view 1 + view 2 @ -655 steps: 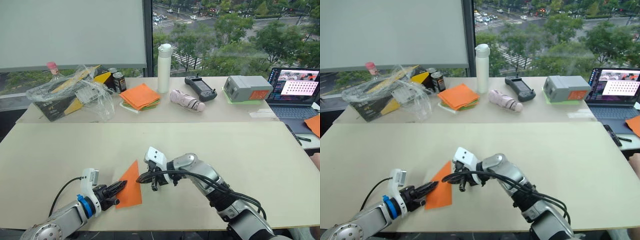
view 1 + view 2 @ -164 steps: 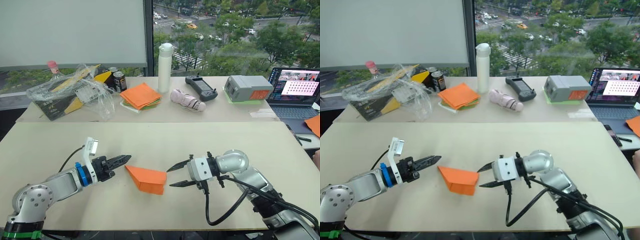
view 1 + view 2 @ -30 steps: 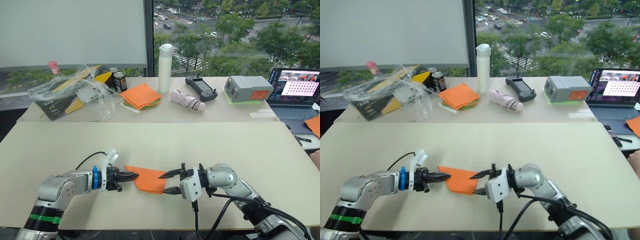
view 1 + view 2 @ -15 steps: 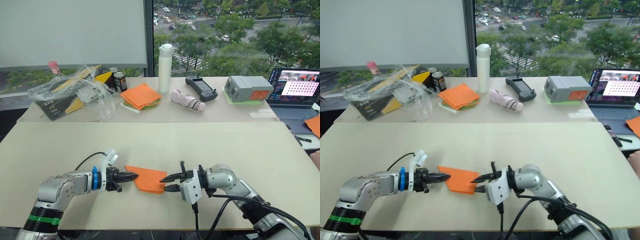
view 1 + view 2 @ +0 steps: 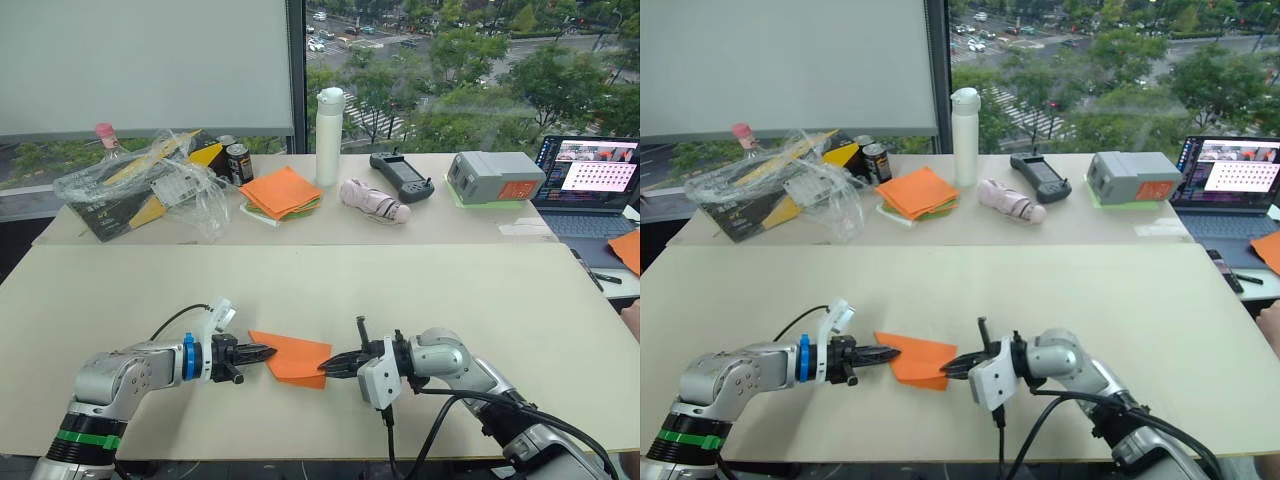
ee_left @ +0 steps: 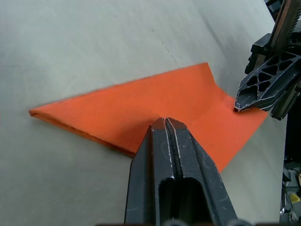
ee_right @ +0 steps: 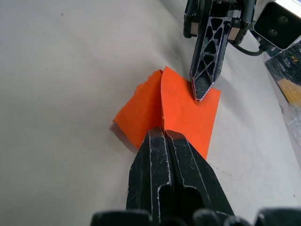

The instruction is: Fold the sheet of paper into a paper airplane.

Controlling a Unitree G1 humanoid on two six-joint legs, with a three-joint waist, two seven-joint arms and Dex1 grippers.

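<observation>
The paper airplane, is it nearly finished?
Not yet. Done: the sheet of paper is already creased into a flat pointed wedge on the table. In hand: the right gripper, jaws shut, pinches one end; the left gripper, also shut, holds the other end down from on top. Left: no wings show yet, so more folds remain.

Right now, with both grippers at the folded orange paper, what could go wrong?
1. The right gripper looks shut on one end of the paper airplane while the left gripper holds the other end down from on top; pulling apart may tear it or open a crease.
2. One layer lifts beside the right gripper's fingertips, so that grip may hold only part of the fold and let it slip.
3. The fingertips lie low on the table; pressing down could crumple the thin paper.
</observation>
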